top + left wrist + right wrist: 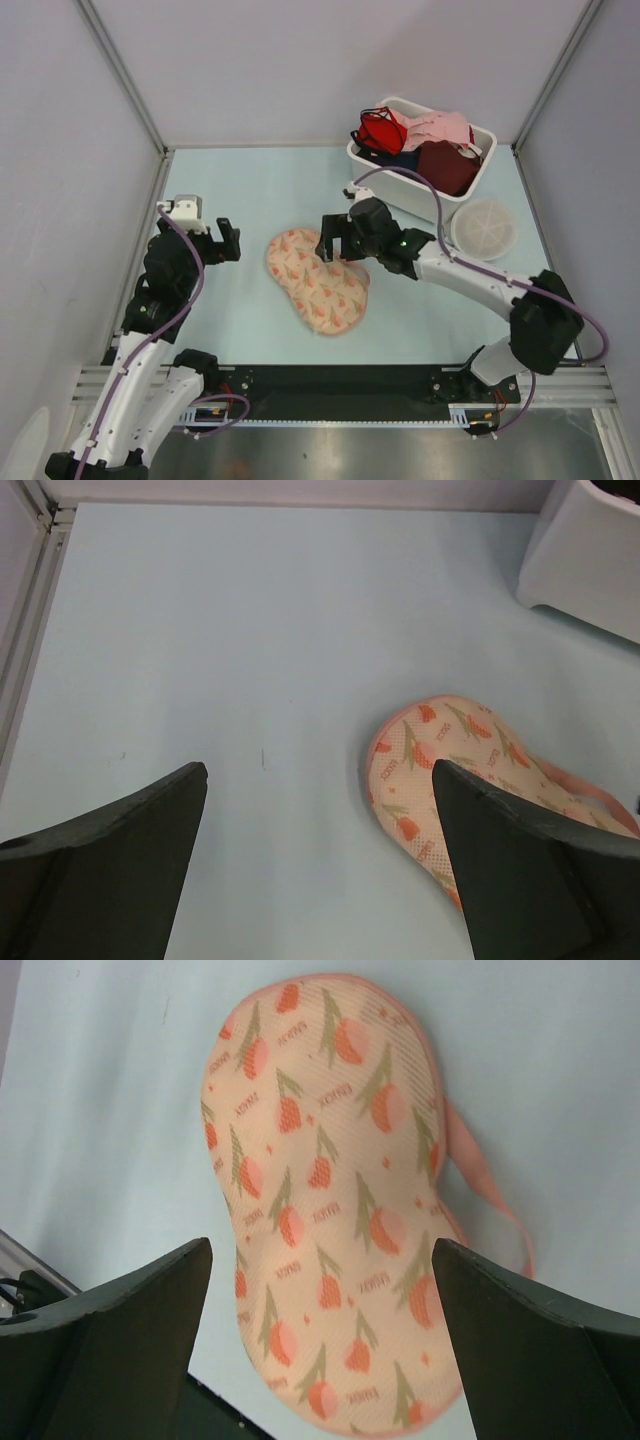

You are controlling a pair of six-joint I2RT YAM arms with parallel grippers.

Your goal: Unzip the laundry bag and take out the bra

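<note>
On the middle of the pale blue table, the printed laundry bag is laid flat. The right gripper is held spread wide just above the bag's far end, with nothing grasped, and the left gripper is held equally wide and empty near the bag's left side, apart from it.

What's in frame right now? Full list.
laundry bag: 1, peach with orange-red print, table centre
bin: 1, white, far right
red bra: 1, red with black trim, in bin
pink garment: 1, pale pink, in bin
dark garment: 1, maroon, in bin
mesh disc: 1, white, beside bin
table: 1, pale blue
left fingers: 2, black, open, left of bag
right fingers: 2, black, open, over bag
</note>
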